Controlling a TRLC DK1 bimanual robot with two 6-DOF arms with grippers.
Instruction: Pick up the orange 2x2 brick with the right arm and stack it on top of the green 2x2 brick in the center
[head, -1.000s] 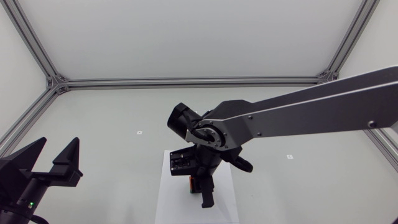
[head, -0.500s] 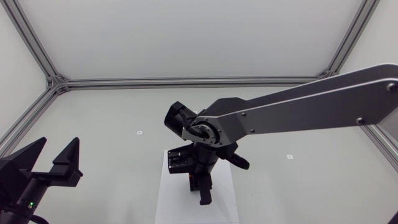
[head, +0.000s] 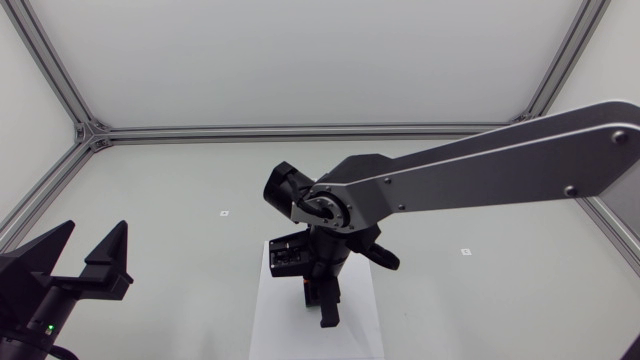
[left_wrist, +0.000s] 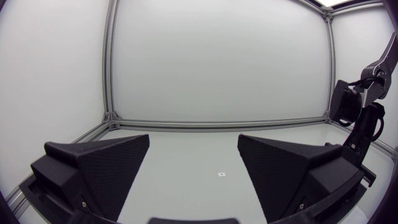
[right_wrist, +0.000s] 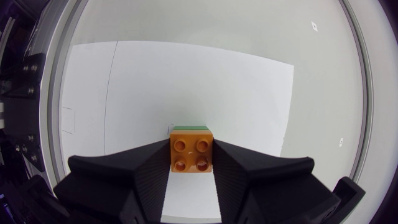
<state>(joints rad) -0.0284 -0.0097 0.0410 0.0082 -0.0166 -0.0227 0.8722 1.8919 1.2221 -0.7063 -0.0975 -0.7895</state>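
The orange 2x2 brick (right_wrist: 191, 152) sits studs-up between the fingers of my right gripper (right_wrist: 191, 163), which is shut on it from both sides. A thin strip of the green brick (right_wrist: 189, 127) shows just past the orange brick's far edge, underneath it; I cannot tell whether the two touch. From above, my right gripper (head: 322, 300) points down over the white sheet (head: 268, 322) and hides both bricks. My left gripper (head: 92, 232) stays open near the table's left front, holding nothing, as the left wrist view confirms (left_wrist: 194, 142).
The white sheet (right_wrist: 155, 81) lies at the table's centre front under the right gripper. Aluminium frame rails (head: 300, 131) run along the table's back and sides. My right arm (left_wrist: 364, 118) also appears at the far side of the left wrist view.
My right arm has shifted slightly to the left, and its gripper with the orange brick moved a little with it. The left arm has not moved.
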